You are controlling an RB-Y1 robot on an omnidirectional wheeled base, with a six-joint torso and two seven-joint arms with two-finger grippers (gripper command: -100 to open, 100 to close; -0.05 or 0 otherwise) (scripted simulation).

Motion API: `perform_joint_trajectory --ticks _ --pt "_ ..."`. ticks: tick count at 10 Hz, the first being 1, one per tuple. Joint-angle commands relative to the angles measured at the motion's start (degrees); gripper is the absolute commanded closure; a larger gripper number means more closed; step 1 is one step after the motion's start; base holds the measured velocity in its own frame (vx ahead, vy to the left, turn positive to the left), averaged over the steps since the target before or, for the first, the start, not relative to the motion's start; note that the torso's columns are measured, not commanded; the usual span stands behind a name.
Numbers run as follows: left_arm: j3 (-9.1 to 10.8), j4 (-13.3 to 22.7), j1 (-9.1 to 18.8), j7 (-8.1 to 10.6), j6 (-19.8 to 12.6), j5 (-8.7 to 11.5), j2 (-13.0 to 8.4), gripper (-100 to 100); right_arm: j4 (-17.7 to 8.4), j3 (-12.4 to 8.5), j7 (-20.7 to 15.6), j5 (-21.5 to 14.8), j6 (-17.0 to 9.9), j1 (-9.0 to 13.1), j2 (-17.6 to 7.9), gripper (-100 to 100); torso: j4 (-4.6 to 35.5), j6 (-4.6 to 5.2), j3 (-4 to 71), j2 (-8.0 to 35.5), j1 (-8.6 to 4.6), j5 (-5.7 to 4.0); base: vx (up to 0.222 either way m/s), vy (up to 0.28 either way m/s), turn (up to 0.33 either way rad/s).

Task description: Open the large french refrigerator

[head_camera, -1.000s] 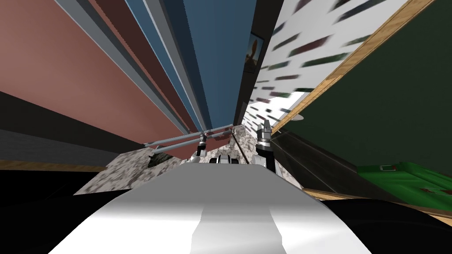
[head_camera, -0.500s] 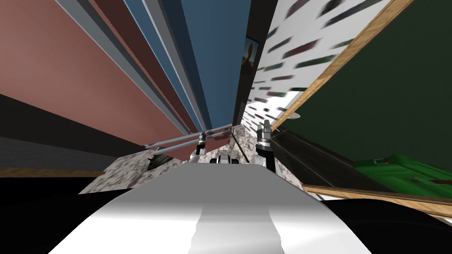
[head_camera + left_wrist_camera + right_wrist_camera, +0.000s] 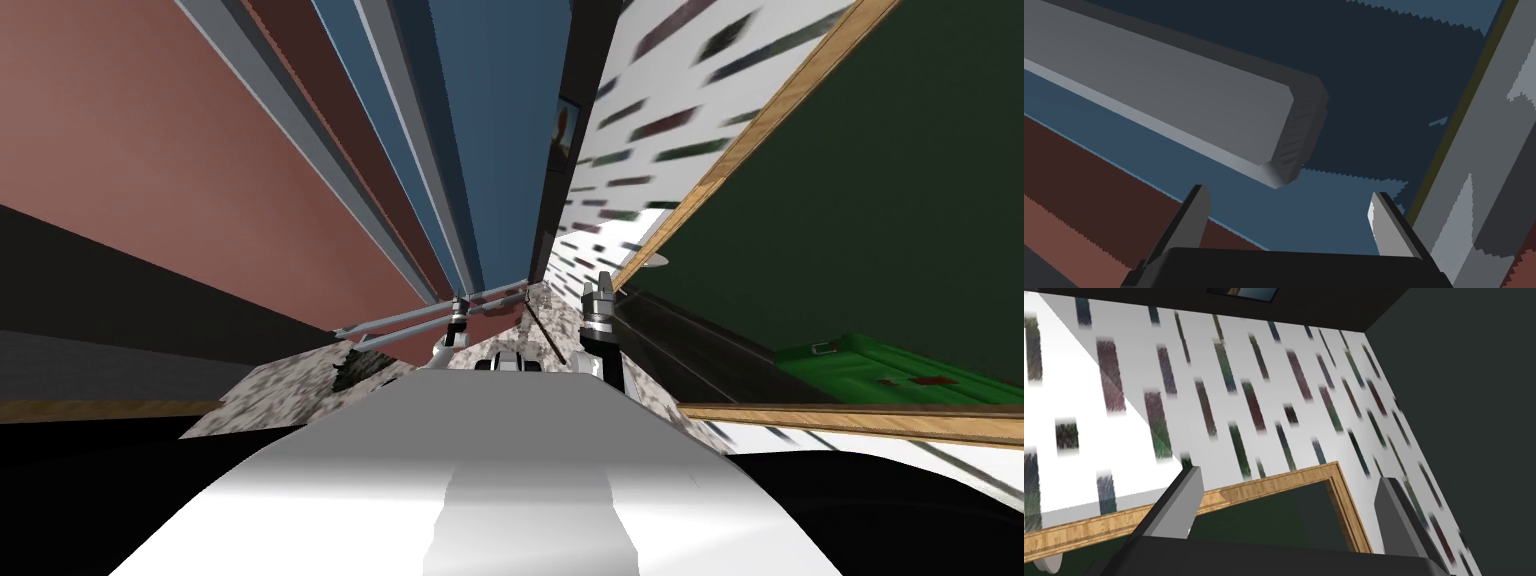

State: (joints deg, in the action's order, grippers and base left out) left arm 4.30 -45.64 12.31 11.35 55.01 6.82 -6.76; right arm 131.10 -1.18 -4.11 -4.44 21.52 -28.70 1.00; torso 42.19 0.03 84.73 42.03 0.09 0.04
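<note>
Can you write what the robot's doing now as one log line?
left gripper: open, at end of grey handle bar, not gripping | right gripper: open, raised beside

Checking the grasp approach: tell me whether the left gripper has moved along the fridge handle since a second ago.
No. The left gripper has only shifted slightly relative to the grey handle, carried along as my body and camera move.

The refrigerator (image 3: 490, 150) shows blue and reddish-brown fronts with a square-ended grey bar handle (image 3: 1174, 100).
</note>
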Motion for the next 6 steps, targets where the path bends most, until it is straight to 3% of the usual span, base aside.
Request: perform_joint_trajectory --ticks 1,6 --pt "-1.03 0.1 1.6 3.00 -1.0 1.1 0.3 -100 0.0 0.0 0.0 0.0 0.0 0.0 0.0 0 0.0 -0.02 -0.1 0.1 -0.09 -0.03 -0.047 0.100 -0.071" --pt "-2.83 -0.5 3.8 8.10 -2.5 2.9 -0.6 -100 0.0 0.0 0.0 0.0 0.0 0.0 0.0 0 0.5 -0.13 -0.2 0.3 -0.10 -0.26 -0.054 0.085 -0.081"
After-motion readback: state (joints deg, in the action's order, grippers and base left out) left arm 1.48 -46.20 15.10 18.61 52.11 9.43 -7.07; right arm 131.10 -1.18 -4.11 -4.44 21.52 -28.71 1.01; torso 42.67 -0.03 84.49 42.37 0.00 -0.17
